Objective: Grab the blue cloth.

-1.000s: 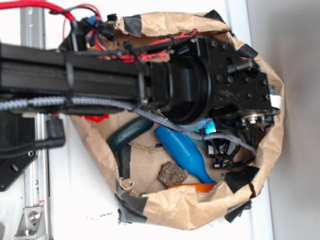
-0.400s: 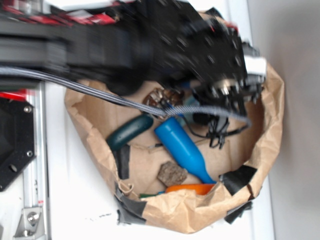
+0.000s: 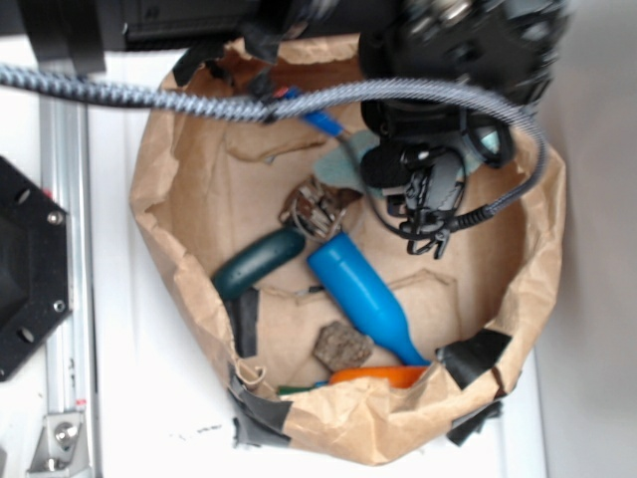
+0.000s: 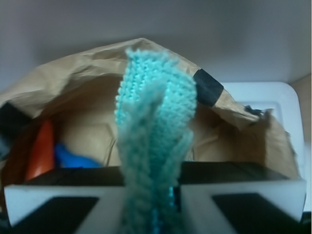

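Observation:
In the wrist view the blue cloth [image 4: 156, 122], a fuzzy light teal fold, stands upright between my two white-edged jaws, which press it from both sides. My gripper [image 4: 152, 204] is shut on it. From the exterior view my gripper [image 3: 400, 167] hangs over the bag's far right part under the black wrist, and a patch of the blue cloth [image 3: 348, 165] shows at its left. The fingertips themselves are hidden by the arm there.
A brown paper bag [image 3: 189, 299] with black tape on its rim holds a smooth blue bottle [image 3: 363, 299], a dark teal handle [image 3: 257, 261], a brown block [image 3: 342, 345], an orange thing [image 3: 383, 375] and a brown-white object [image 3: 317, 204]. A braided cable [image 3: 149, 98] crosses the top.
The arm has moved toward the top of the exterior picture, carrying the blue cloth off the bag's floor. The bag's middle and the brown-white object are now uncovered.

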`<state>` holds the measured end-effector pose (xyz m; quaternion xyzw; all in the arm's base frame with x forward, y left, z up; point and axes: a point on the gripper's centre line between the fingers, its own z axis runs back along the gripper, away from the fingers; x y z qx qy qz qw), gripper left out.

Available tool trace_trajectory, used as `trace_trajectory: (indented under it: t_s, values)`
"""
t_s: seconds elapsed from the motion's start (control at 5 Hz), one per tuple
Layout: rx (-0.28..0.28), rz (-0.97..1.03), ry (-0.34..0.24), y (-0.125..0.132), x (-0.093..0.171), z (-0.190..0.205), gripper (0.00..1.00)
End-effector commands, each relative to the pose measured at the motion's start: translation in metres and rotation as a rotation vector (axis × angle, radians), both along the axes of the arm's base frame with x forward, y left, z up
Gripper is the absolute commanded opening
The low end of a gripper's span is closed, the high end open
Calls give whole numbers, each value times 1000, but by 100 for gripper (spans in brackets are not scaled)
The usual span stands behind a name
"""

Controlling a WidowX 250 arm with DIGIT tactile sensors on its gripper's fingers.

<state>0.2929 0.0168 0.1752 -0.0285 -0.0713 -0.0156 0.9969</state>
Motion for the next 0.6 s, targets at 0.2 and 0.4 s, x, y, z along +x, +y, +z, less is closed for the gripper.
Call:
trace_trajectory:
  t_s: [0.2, 0.4]
  values:
    - [90, -41, -63, -23, -17, 18, 0]
    - [113, -26, -51, -23, -7, 8, 0]
